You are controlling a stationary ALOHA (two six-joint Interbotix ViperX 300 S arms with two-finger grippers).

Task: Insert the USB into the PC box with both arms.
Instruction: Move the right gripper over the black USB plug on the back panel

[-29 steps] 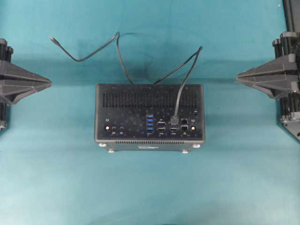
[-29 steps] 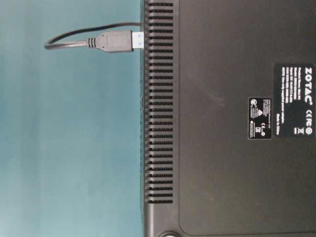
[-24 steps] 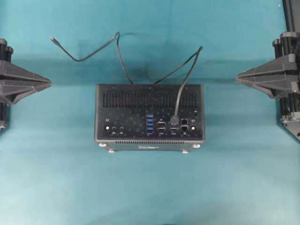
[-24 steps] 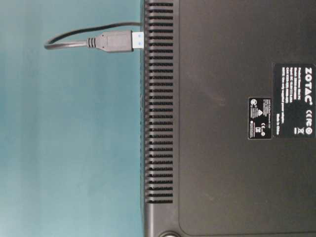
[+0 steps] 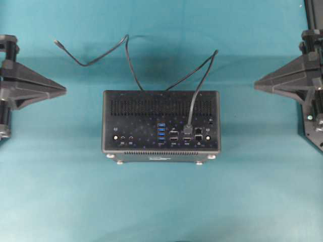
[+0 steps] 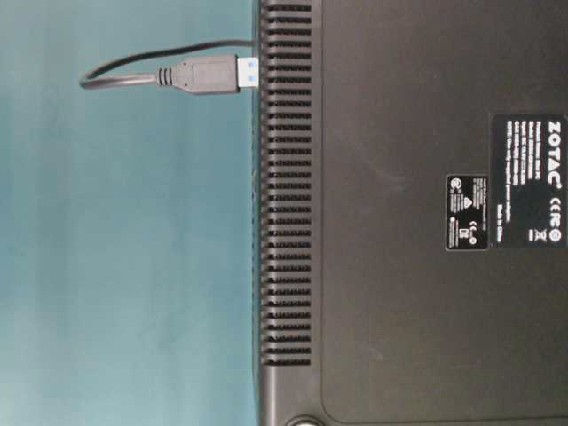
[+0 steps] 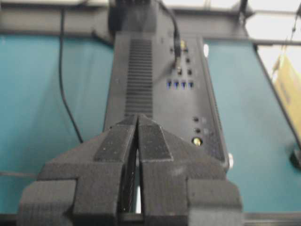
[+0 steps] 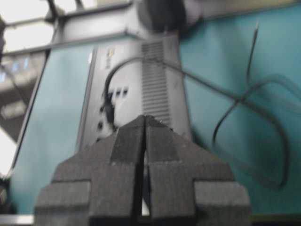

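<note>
I see the PC box (image 5: 161, 126) at the centre of the teal cloth (image 5: 161, 201), port face up. The USB (image 5: 187, 129) stands in that face, just to the three o'clock side of the blue ports (image 5: 161, 132). From table level its blue tongue shows at the box's edge, so I judge it barely seated. Its cable (image 5: 151, 65) loops away toward twelve o'clock.

The left gripper (image 7: 138, 122) waits at nine o'clock, the right gripper (image 8: 144, 123) at three; both have fingers pressed together, holding nothing, well apart from the box.

My worry is that a push on the plug could slide the unbraced box across the cloth, or a finger could snag the slack cable and pull the plug askew. The room beyond is blurred frame and bright light.
</note>
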